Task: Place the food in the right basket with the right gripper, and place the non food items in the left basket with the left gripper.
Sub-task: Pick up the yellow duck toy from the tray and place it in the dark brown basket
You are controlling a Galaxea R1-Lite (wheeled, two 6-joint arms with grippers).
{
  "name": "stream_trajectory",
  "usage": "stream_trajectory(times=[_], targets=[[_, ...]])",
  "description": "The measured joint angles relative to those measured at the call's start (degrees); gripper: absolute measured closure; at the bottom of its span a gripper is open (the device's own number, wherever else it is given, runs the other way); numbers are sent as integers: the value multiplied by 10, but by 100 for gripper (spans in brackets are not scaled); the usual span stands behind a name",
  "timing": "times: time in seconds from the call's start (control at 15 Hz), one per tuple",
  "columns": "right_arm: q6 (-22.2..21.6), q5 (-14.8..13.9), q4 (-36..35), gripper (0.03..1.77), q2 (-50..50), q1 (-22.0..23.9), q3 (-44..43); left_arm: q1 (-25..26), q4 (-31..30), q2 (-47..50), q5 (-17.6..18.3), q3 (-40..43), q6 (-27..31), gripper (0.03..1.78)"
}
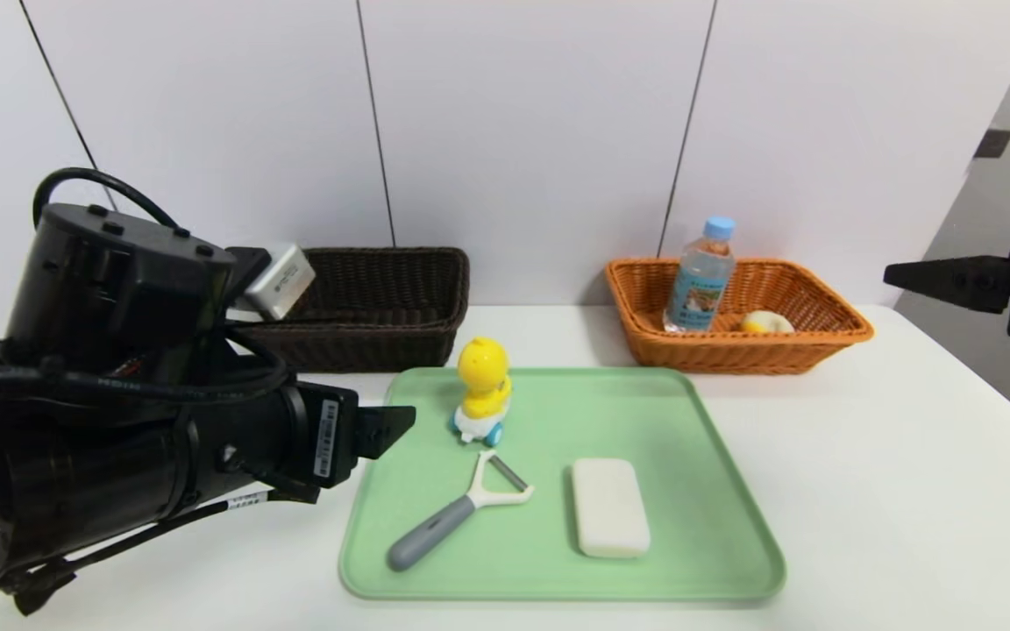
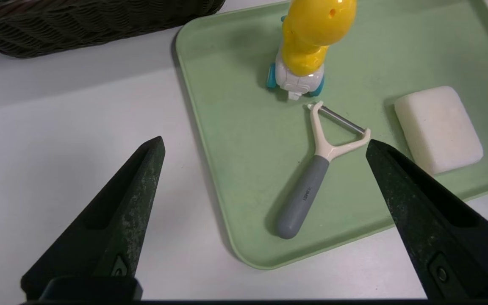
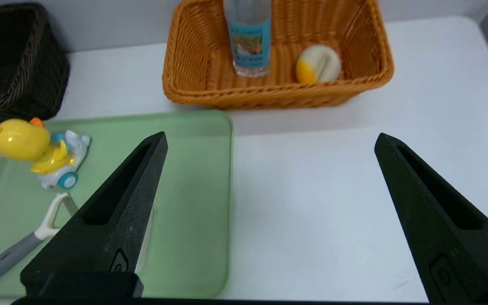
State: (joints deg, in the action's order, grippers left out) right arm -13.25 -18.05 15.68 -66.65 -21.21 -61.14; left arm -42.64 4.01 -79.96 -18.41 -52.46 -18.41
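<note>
We are hovering the left gripper wide apart and empty above the near-left edge of the green tray, with the dark left basket beyond it. 3 non-food items are waiting on that tray. Farthest ahead of the tips, the yellow duck toy is standing upright; it looks light, hard and glossy, so we are judging its narrow body the safest hold. Beside the far finger, the white bar is lying flat, probably slick, best pinched across its short sides. Between the fingers, the peeler is lying flat; its grey handle looks grippiest. The right gripper is hanging open near the right basket, where bottle and bun are sitting.
</note>
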Motion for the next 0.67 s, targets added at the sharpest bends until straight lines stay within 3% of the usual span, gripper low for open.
stream_trajectory(times=[0.2, 0.67], targets=[[13, -3, -50, 11, 45, 28, 58, -34, -49, -27, -42, 27, -8, 12], [10, 0, -52, 11, 76, 73, 87, -54, -283, -111, -50, 119, -11, 12]])
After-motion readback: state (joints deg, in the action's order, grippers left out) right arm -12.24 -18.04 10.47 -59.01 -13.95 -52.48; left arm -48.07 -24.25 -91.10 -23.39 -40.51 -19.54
